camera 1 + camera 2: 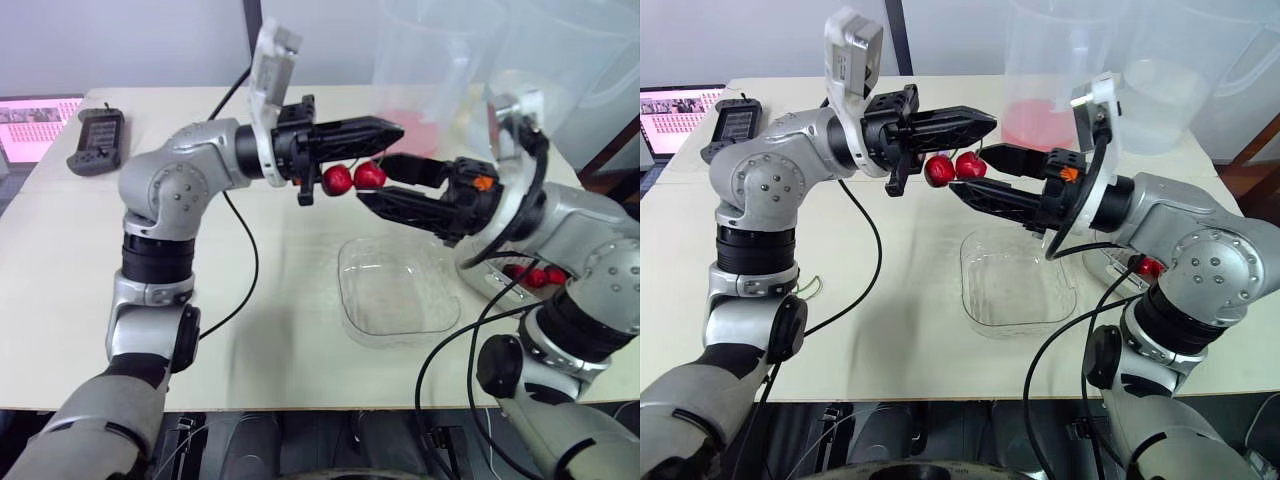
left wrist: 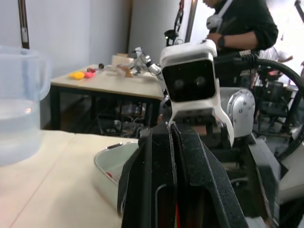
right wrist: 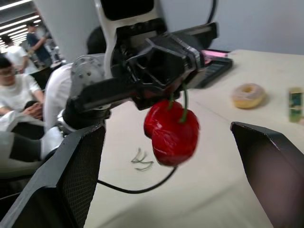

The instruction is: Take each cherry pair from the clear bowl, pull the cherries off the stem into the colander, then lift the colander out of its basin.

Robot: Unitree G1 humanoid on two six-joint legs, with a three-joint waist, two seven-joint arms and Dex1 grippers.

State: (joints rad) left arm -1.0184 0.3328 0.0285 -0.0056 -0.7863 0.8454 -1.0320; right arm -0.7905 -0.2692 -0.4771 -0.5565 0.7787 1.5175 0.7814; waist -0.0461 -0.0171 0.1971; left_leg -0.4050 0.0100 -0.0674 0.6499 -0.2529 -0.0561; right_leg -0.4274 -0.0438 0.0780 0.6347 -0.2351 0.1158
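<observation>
My left gripper [image 1: 397, 128] is shut on the green stem of a cherry pair [image 1: 353, 178], holding it in the air above the table. The two red cherries hang just under its fingertips. My right gripper [image 1: 374, 179] is open, one finger above and one below the cherry nearer it; in the right wrist view the cherries [image 3: 171, 128] hang midway between its fingers [image 3: 71, 180]. The clear bowl [image 1: 395, 295] lies below, with nothing in it. Behind my right arm, the colander [image 2: 108, 164] in its white basin holds red cherries [image 1: 535, 275].
A tall clear pitcher [image 1: 425, 70] with pink liquid and a second clear container [image 1: 560, 60] stand at the back right. A black controller [image 1: 97, 140] and a screen [image 1: 35, 120] lie at the back left. Loose stems [image 3: 142, 159] lie on the table. People are nearby.
</observation>
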